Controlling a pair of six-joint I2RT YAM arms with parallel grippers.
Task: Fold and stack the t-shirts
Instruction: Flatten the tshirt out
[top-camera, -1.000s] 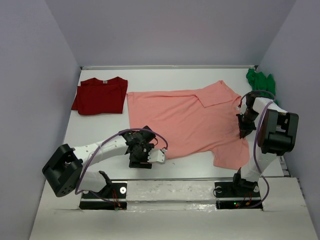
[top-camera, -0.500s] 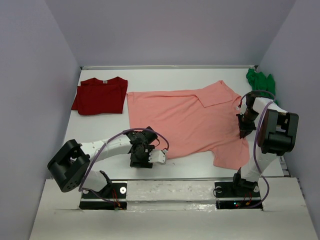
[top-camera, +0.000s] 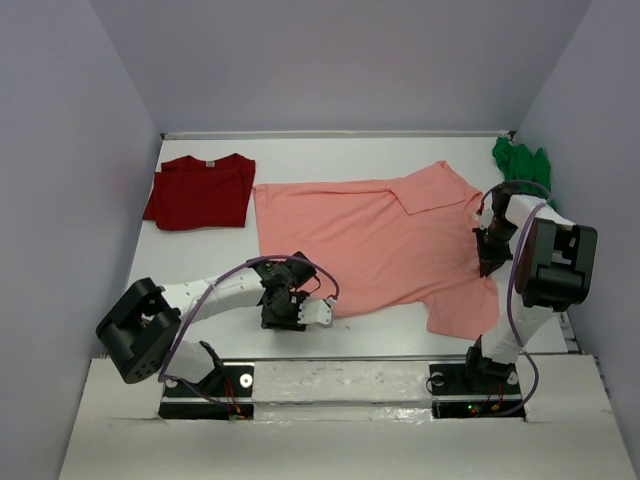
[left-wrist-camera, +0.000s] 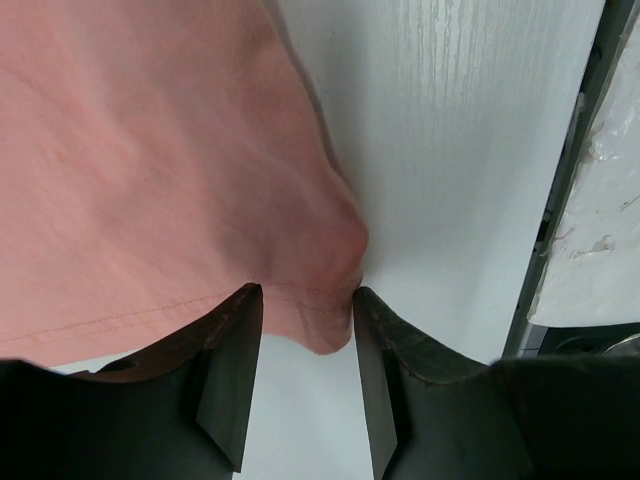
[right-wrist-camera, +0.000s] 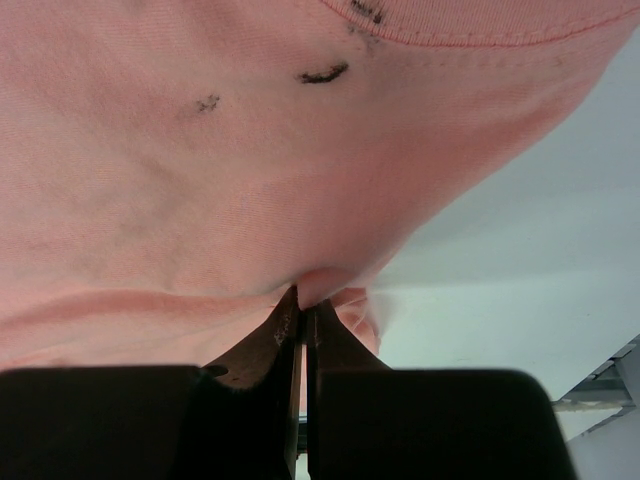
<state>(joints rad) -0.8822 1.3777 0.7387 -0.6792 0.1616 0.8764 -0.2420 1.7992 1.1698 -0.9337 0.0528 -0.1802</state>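
While our right gripper (right-wrist-camera: 303, 298) pinches the pink shirt (top-camera: 360, 235) at 3 o'clock, our left gripper (left-wrist-camera: 305, 291) straddles its 7 o'clock corner, jaws apart; red shirt (top-camera: 200, 190) at 10, green shirt (top-camera: 522, 160) at 2.

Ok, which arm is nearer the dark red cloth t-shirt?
Left. The left arm's jaws straddle the salmon-pink cloth t-shirt's near-left corner, nearer the dark red t-shirt; the right arm's jaws pinch its opposite edge.
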